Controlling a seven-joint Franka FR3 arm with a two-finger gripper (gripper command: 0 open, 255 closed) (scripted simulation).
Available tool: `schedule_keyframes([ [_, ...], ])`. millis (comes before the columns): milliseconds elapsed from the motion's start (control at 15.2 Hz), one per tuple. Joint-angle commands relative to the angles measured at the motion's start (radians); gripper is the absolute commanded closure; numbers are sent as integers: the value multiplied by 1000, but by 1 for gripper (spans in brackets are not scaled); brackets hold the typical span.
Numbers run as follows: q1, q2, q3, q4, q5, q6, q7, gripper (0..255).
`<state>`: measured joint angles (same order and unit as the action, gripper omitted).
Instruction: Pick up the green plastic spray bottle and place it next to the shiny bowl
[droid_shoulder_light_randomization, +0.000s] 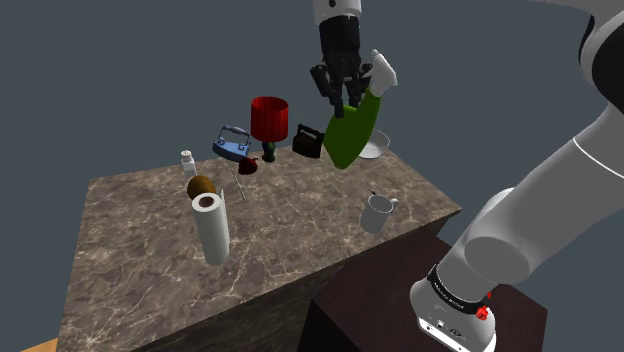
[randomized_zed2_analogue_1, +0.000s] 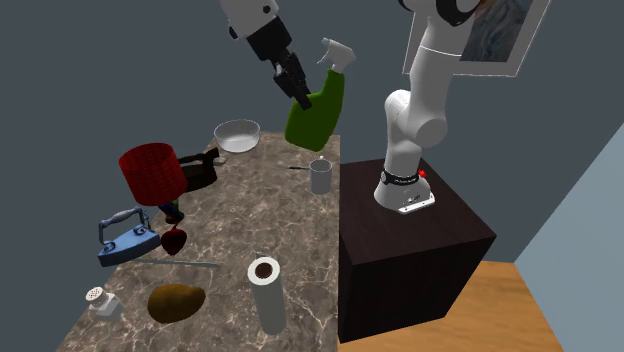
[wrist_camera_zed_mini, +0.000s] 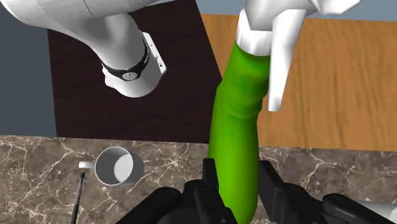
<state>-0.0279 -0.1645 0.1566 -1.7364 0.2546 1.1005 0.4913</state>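
Shoulder view beside stand (droid_shoulder_light_randomization: 380, 300), second exterior at table's (randomized_zed2_analogue_1: 260, 210) end, both downward

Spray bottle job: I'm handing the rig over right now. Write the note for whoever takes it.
Gripper: shut on the green spray bottle, fingers clasping its green body.
Bottle: in the air, tilted, clear of the marble table, above the corner where the shiny bowl sits.
Done: the pick-up.
Left: lower the bottle beside the bowl, preferably upright, then release and back off. The grey mug stands near that corner, so probably keep the descent away from it.
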Motion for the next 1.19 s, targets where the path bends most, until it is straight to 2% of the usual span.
schedule_keyframes([
  [0,0,8,-1,34,2,-26,7,255],
  [66,0,10,-1,46,3,-35,9,255],
  [594,-76,19,-103,-26,-114,10,-205,255],
  [1122,-154,90,-198,-29,-221,70,-400,255],
])
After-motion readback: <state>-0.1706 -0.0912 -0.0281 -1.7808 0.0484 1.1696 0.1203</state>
